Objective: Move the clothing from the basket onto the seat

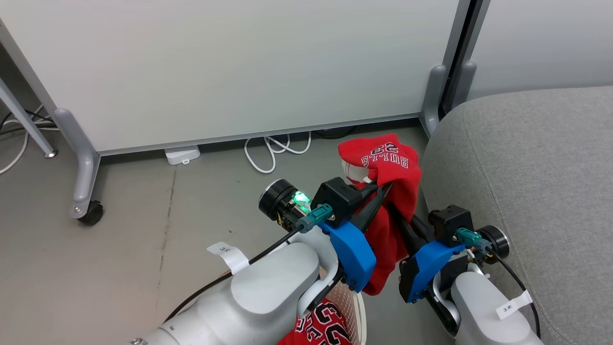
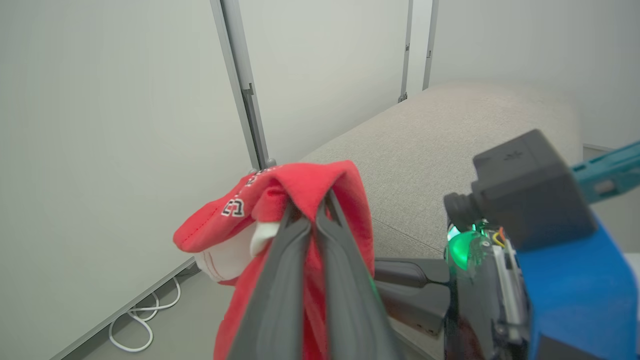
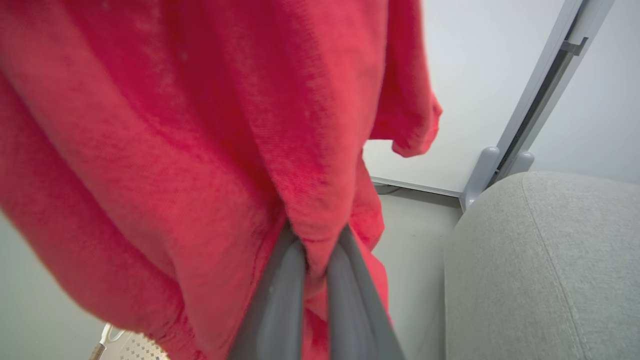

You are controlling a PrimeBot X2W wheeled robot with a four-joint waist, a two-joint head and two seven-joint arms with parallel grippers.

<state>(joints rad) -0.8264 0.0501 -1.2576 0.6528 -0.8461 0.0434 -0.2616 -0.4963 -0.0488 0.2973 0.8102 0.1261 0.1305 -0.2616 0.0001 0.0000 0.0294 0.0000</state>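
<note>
Holding 1 red jersey (image 1: 383,160) clear of the floor (image 1: 143,239), left gripper (image 1: 387,188) and right gripper (image 1: 394,208) both pinch its cloth, apparently sharing its weight; it hangs just left of the seat (image 1: 527,167), a 2nd jersey (image 1: 321,328) lying in the near basket (image 1: 357,306).

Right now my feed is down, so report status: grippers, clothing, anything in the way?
Left gripper and right gripper both shut on held garment, hanging beside seat. Second garment in basket. Nothing seen in the way.
</note>
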